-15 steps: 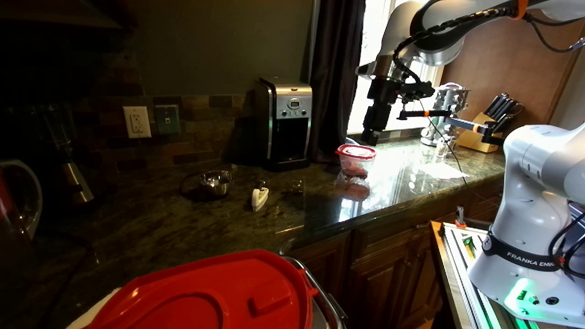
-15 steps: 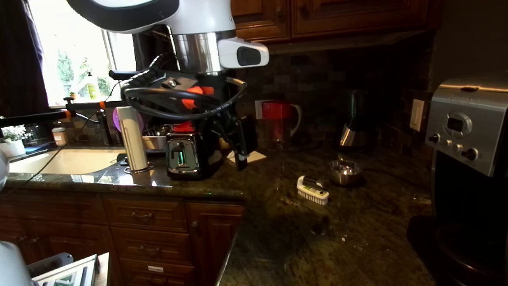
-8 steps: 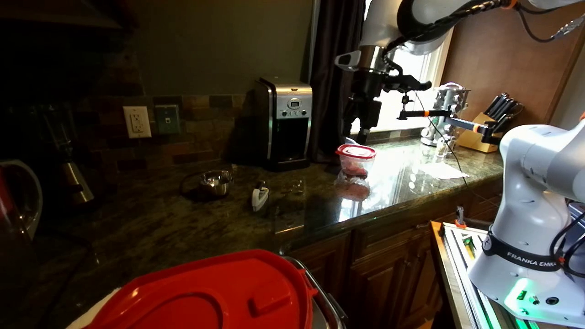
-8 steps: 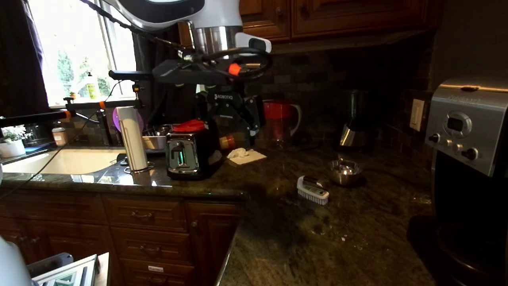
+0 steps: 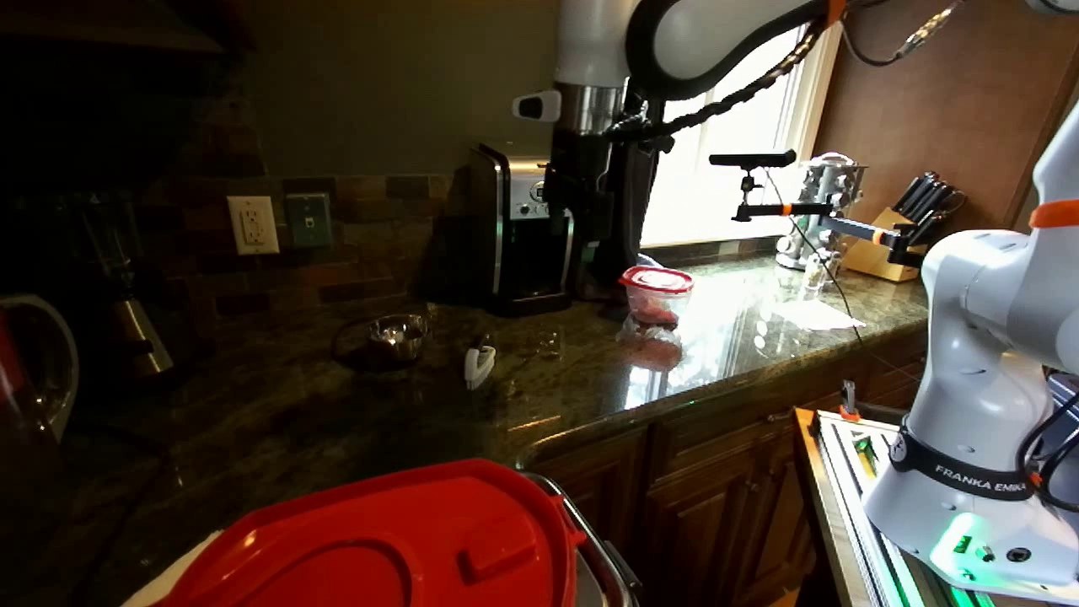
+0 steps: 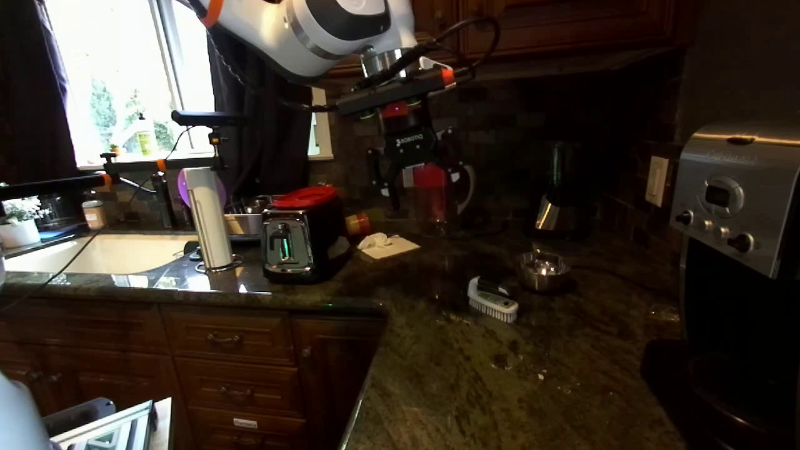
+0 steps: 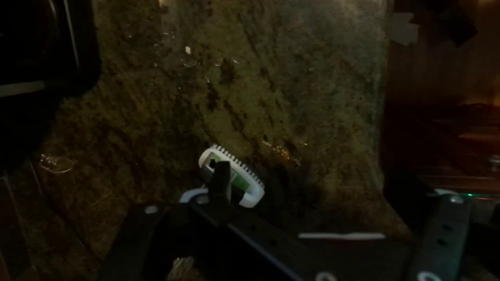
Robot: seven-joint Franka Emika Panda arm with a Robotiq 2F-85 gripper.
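Brush [image 6: 492,301] lying on counter [image 6: 450,387]; gripper [image 7: 310,183] hanging above counter, jaws standing apart.
In an exterior view, bowl [image 6: 544,274] is sitting beyond brush, to its right; coffee maker [image 6: 737,200] is standing near right, toaster [image 6: 290,247] left.

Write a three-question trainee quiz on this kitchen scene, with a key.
1. What color is the lid on the clear food container?
A) Blue
B) Red
C) Green

2. True or false: the pincer stands open, holding nothing.

3. Fill in: a white-bristled ____ lies on the counter near the metal bowl.

Key: 1. B; 2. True; 3. scrub brush.
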